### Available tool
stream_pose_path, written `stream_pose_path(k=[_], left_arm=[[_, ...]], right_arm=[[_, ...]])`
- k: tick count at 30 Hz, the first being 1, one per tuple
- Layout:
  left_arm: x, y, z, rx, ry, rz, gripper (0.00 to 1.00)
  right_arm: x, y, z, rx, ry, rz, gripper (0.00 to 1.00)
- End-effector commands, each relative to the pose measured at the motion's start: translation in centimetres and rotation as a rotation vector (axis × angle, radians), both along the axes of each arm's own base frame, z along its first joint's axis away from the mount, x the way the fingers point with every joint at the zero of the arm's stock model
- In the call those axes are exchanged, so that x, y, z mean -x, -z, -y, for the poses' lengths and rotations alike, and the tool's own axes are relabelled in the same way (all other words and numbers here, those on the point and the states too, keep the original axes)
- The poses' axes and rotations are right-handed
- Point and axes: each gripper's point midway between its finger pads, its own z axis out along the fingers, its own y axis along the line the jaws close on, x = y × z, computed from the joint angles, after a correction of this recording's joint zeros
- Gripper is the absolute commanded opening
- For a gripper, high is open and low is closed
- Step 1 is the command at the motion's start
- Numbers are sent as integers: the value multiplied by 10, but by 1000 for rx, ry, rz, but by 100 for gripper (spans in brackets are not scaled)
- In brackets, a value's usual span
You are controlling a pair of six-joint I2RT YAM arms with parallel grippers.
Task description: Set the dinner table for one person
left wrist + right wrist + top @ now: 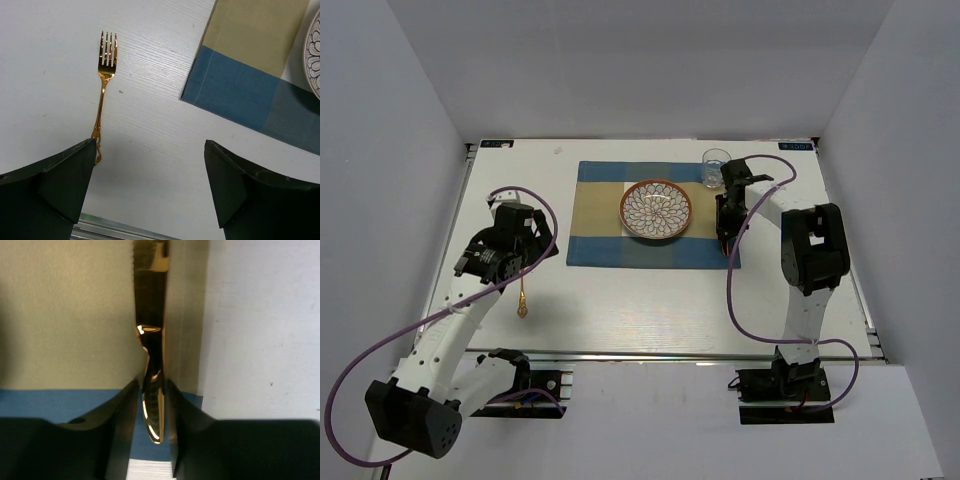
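Room: plain pale walls (640, 60) close in the left, far and right sides.
Dinner table (650, 310): a large, flat white top that fills the floor of the space, with a faint grain showing in the left wrist view.
Rail (660, 356): metal, running along the table's near edge, with both arm bases on its near side.
Placemat (605, 215): blue and tan cloth, lying flat at the far middle of the table.
Plate (656, 210): round, patterned, brown-rimmed, on the placemat a little right of its middle.
Glass (715, 168): clear, upright on the placemat near its far right corner.
Fork (102, 90): gold, flat on bare table left of the placemat, tines toward the far edge.
Left gripper (150, 150): jaws wide apart and holding nothing, above the fork's handle end. One finger looks just beside the handle in the wrist view, but is well above it.
Right gripper (151, 390): opening around the handle of a gold knife (150, 340), right of the plate.
Knife position: the blade runs over the tan band just inside the placemat's right edge. Whether it rests on the cloth cannot be told.
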Motion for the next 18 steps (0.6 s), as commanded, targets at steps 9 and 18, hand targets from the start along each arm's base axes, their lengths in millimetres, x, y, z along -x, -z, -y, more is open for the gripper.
stream_pose_path(k=[9,18], left_arm=[[-6,9,-9,-14,-78,-33,98],[-17,78,-48,84,-307,-310,98]], right_arm=[[-10,-85,-23,-148,-8,189,89],[51,-136,-68,-456,-189,329,89]])
